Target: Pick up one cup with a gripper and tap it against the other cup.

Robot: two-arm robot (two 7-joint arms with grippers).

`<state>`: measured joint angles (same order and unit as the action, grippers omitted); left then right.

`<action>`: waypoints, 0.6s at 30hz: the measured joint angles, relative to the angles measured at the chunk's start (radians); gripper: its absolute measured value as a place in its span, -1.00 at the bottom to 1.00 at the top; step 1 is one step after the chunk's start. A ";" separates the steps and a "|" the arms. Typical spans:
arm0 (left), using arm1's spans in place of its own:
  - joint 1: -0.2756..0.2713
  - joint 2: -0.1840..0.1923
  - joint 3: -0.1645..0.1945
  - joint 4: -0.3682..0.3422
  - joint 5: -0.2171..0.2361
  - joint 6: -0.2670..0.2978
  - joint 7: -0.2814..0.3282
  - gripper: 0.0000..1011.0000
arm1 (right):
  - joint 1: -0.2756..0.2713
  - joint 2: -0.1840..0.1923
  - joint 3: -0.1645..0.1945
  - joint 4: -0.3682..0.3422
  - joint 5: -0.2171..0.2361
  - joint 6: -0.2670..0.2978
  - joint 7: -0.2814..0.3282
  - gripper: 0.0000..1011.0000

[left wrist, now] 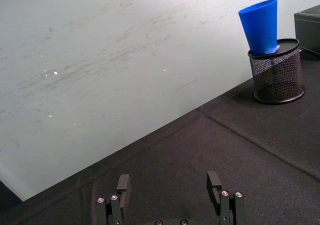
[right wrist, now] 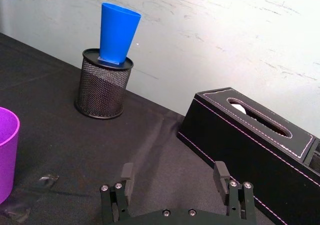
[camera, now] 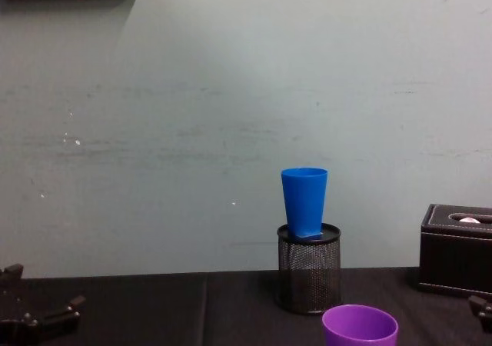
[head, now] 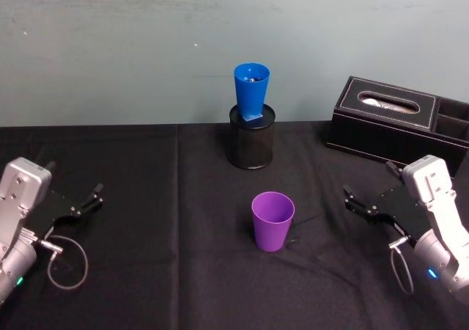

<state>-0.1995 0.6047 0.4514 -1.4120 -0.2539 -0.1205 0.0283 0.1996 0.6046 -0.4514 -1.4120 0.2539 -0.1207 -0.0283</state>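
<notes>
A purple cup [head: 272, 221] [right wrist: 7, 152] [camera: 360, 327] stands upright on the black tablecloth, near the middle. Behind it, a blue cup [head: 251, 90] [left wrist: 260, 25] [right wrist: 117, 33] [camera: 304, 201] stands upright on top of an upturned black mesh pen holder [head: 251, 137] [left wrist: 276, 71] [right wrist: 102, 84] [camera: 308, 268]. My right gripper [head: 357, 201] [right wrist: 174, 179] rests low at the right, open and empty, a short way right of the purple cup. At the left edge my left gripper [head: 86, 202] [left wrist: 167, 185] is parked, open and empty.
A black tissue box [head: 388, 117] [right wrist: 255, 150] [camera: 455, 260] sits at the back right of the table [head: 161, 198]. A grey-green wall [head: 146, 44] closes off the back edge. A cable loop [head: 67, 260] lies by the left arm.
</notes>
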 joint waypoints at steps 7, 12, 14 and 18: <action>0.000 0.000 0.000 0.000 0.000 0.000 0.000 0.98 | 0.000 0.000 0.000 0.000 0.000 0.000 0.000 0.98; 0.000 0.000 0.000 0.000 0.000 0.000 0.000 0.98 | 0.000 0.000 0.000 0.000 0.000 0.000 0.000 0.98; 0.000 0.000 0.000 0.000 0.000 0.000 0.000 0.98 | 0.000 0.000 0.000 0.000 0.000 0.000 0.000 0.98; 0.000 0.000 0.000 0.000 0.000 0.000 0.000 0.98 | 0.000 0.000 0.000 0.000 0.000 0.000 0.000 0.98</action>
<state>-0.1995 0.6047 0.4514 -1.4120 -0.2539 -0.1205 0.0283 0.1996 0.6047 -0.4514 -1.4120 0.2539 -0.1206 -0.0283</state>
